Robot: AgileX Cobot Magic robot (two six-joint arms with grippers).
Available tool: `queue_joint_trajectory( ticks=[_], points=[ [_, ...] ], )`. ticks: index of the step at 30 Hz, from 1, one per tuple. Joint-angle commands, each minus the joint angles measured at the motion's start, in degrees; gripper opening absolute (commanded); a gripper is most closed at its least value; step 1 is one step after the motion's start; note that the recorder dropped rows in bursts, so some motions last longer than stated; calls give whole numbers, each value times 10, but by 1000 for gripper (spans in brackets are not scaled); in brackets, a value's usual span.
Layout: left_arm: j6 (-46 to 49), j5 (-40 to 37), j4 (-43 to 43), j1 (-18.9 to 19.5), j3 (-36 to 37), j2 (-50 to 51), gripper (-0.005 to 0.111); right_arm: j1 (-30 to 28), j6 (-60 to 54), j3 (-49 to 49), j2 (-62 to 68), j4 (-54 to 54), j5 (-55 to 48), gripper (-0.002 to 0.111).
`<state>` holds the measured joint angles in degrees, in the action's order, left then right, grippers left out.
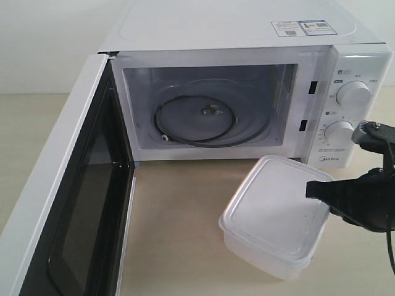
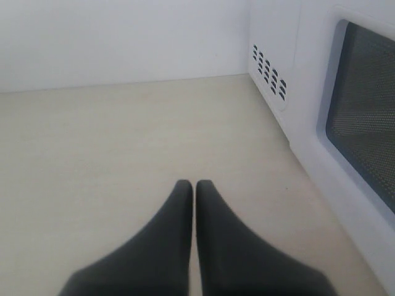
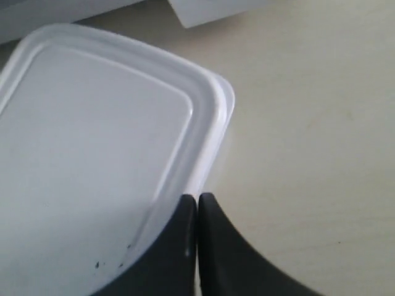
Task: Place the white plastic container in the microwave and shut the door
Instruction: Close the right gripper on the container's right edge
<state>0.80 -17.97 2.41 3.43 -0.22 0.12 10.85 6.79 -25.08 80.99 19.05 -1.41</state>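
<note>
The white microwave (image 1: 247, 37) stands at the back with its door (image 1: 55, 185) swung wide open to the left, showing the glass turntable (image 1: 203, 117) inside. The white plastic container (image 1: 271, 216), lid on, rests on the table in front of the microwave's right half. My right gripper (image 1: 310, 190) is shut with nothing between its fingers, and its tips are low beside the container's right side; in the right wrist view the gripper (image 3: 197, 197) sits at the edge of the lid (image 3: 92, 142). My left gripper (image 2: 195, 184) is shut and empty above bare table beside the door's outer face (image 2: 364, 123).
Two round dials (image 1: 353, 94) sit on the microwave's right panel. The beige table (image 1: 179, 234) stretches between the open door and the container. Vent slots (image 2: 268, 73) mark the microwave's left side wall. A white wall lies behind.
</note>
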Motion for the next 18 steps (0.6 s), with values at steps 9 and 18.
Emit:
queue_joint_trajectory(
  ticks=[9,18],
  points=[
    [2,0,-5,2,2,-1,4,0,-189,-57,-105,189,-319,0],
    [2,0,-5,2,2,-1,4,-79,-393,-44,-103,351,-415,0]
  ],
)
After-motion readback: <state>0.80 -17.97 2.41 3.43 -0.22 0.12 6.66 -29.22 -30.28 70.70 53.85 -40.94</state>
